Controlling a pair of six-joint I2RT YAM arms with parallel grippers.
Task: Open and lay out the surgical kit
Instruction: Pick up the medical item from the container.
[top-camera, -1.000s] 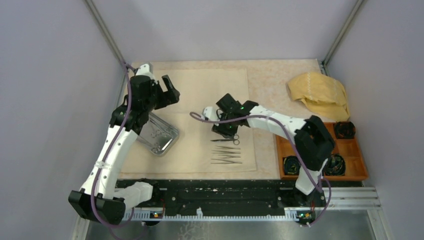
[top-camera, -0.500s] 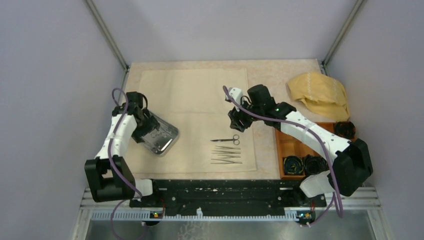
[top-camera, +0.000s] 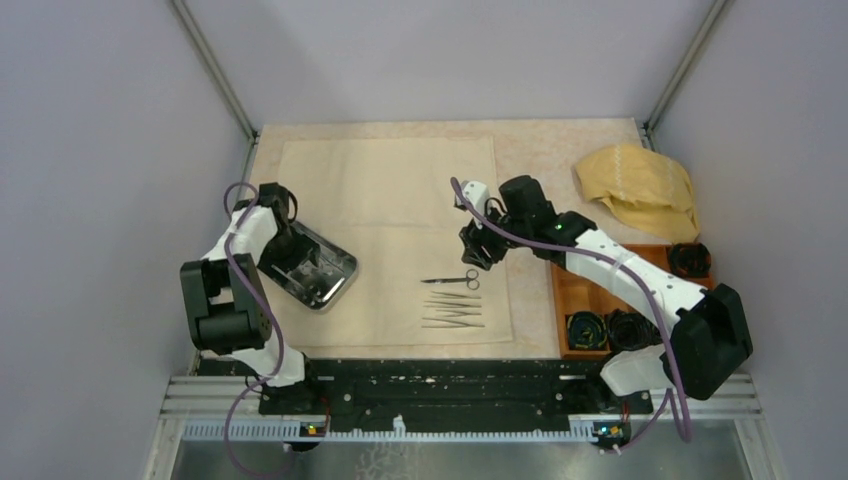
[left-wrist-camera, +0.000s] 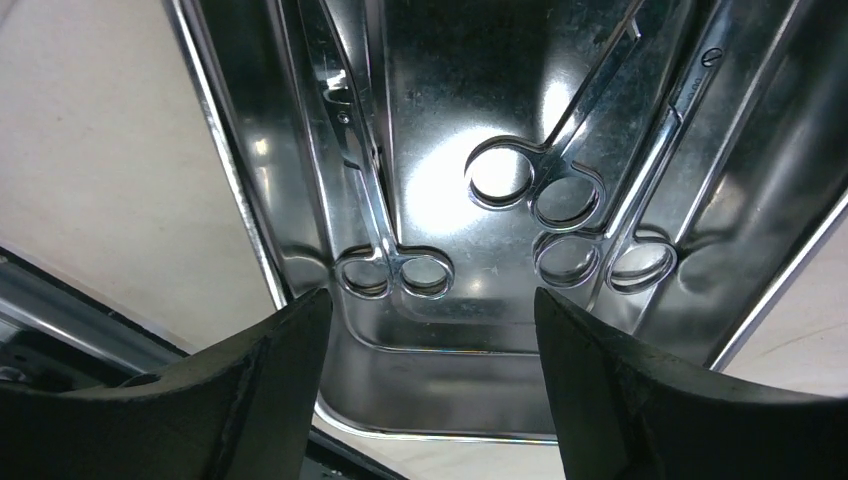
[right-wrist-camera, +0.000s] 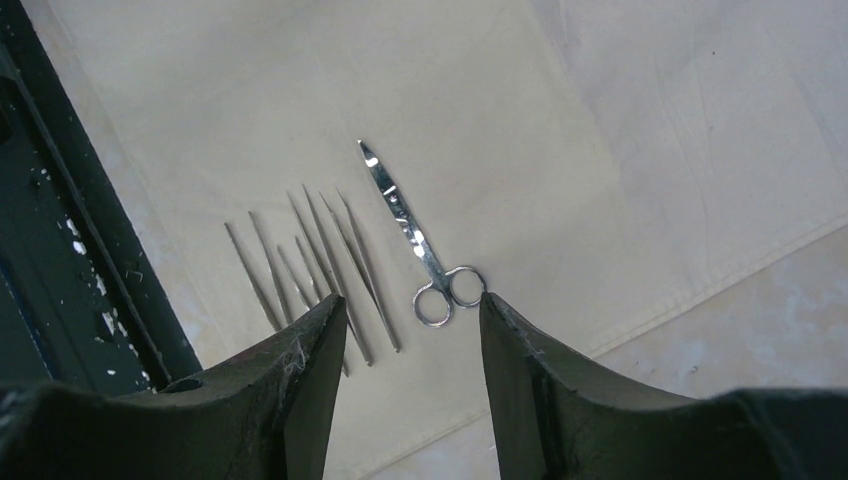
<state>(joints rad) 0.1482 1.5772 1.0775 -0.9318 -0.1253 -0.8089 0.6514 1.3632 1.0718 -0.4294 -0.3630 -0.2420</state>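
Note:
The cream cloth sheet (top-camera: 400, 200) lies spread flat on the table. The steel tray (top-camera: 335, 284) sits on its left edge and holds several scissors (left-wrist-camera: 530, 180). My left gripper (top-camera: 285, 262) is open, empty, just above the tray's near end (left-wrist-camera: 450, 385). One pair of scissors (top-camera: 452, 281) lies on the cloth, with tweezers (top-camera: 452, 310) in a row below. My right gripper (top-camera: 478, 250) is open and empty, a little above and right of those scissors (right-wrist-camera: 420, 245); the tweezers (right-wrist-camera: 320, 260) also show in the right wrist view.
A mustard-yellow cloth (top-camera: 640, 188) lies bunched at the back right. An orange compartment box (top-camera: 640, 305) with black coils stands at the right, under my right arm. The black rail (top-camera: 440, 385) runs along the near edge.
My left arm has swung down from the back left to hover over the tray. My right gripper has lifted off the laid scissors.

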